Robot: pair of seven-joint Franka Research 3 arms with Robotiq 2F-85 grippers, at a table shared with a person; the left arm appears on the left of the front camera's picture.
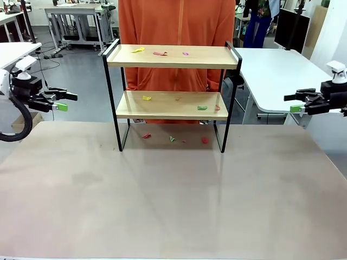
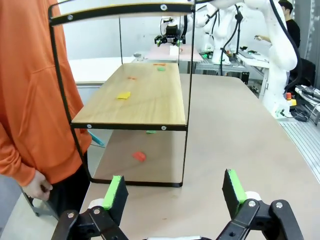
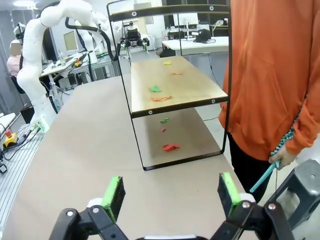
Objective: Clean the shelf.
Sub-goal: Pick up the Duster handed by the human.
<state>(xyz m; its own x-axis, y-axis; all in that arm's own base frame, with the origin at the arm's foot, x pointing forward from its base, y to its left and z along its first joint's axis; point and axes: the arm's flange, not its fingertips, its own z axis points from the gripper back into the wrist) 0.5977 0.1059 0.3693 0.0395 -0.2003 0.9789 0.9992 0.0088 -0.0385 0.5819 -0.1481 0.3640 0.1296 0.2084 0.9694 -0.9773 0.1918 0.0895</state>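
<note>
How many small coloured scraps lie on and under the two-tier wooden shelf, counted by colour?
Yellow scraps: 2
Green scraps: 2
Red, pink or orange scraps: 7
Total on and under the two-tier wooden shelf: 11

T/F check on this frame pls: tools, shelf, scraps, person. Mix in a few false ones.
1. The left tool and right tool are both open and empty. True.
2. The top board of the shelf is bare. False: coloured scraps lie on it.
3. A red scrap lies on the table under the shelf. True.
4. The right tool touches the shelf. False: it hangs well off to the side, apart from it.
5. The person stands at the far side, behind the shelf. True.
</note>
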